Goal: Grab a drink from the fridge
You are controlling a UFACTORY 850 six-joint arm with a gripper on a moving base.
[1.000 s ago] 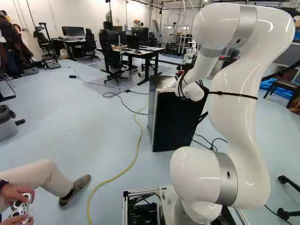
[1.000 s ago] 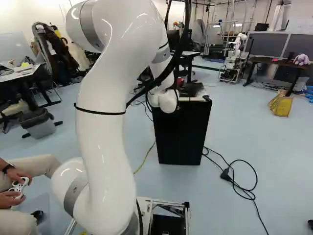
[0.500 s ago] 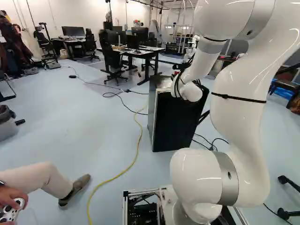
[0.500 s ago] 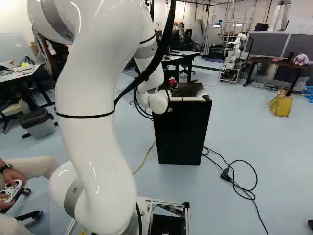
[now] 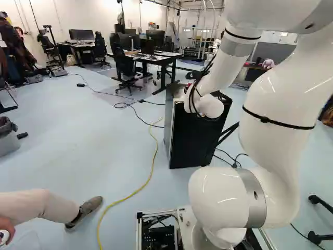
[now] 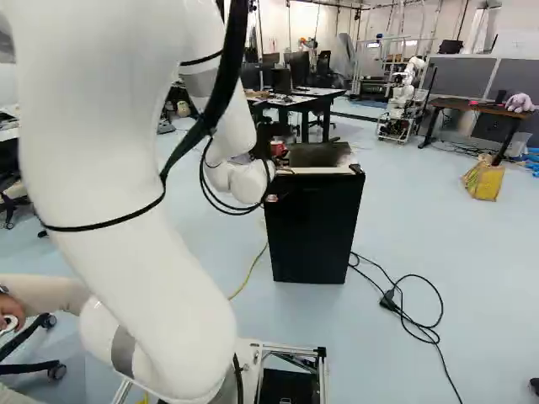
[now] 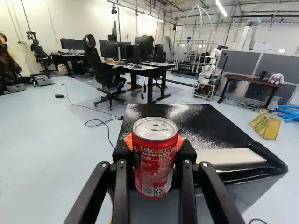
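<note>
The claw (image 6: 277,150) (open just a can's width) grips the red can (image 7: 155,161) from both sides, upright, near the fridge's (image 6: 316,240) near left corner; whether they touch, I can't quite make out.

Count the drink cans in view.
1: the red can, held upright in the tool, by the top of the fridge. Any cans inside the fridge would be hidden.
</note>
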